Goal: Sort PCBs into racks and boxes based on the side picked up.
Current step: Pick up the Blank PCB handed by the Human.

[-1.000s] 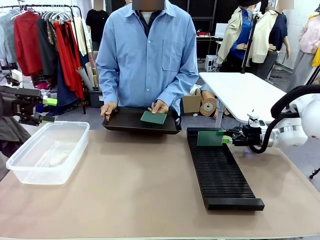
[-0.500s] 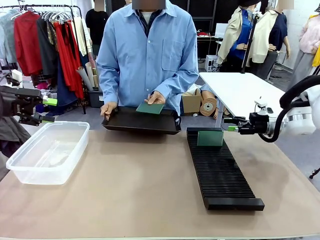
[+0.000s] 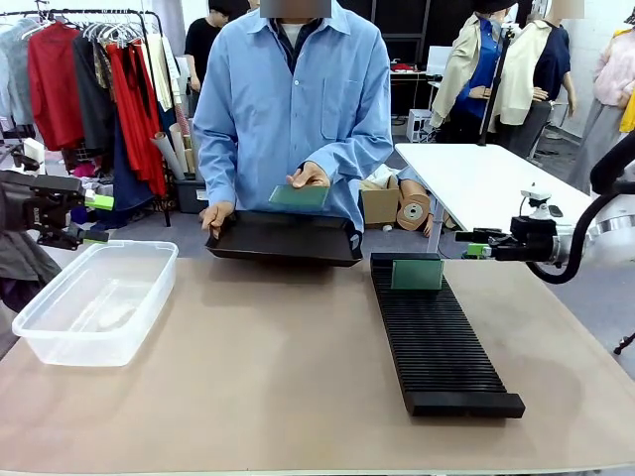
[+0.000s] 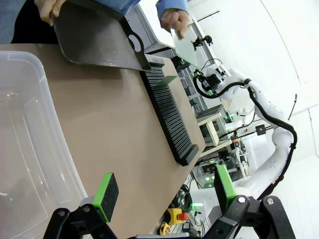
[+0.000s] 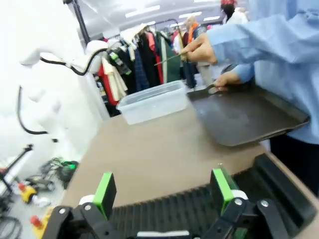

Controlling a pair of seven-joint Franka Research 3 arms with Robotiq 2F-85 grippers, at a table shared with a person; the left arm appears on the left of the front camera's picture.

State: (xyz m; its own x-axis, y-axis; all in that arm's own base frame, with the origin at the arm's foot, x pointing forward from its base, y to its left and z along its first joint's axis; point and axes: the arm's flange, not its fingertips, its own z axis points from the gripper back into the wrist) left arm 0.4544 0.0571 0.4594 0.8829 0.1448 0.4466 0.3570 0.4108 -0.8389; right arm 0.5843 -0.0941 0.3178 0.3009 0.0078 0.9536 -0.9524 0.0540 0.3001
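Front view | left claw (image 3: 97,219) spread, level, near box (image 3: 69,349) | right claw (image 3: 464,243) spread, level, beside rack (image 3: 437,347)

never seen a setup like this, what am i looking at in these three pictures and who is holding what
Two white robot arms share a tan table with a person. The wide picture looks across the table from between the arms. The other two come from cameras on each arm's wrist, looking along its green-padded fingers. The left gripper is open near a clear plastic tub; the right gripper is open beside a long black slotted rack. One thin green circuit board stands upright in the rack's far end. The person holds a second green board in one hand and a shallow black tray with the other.
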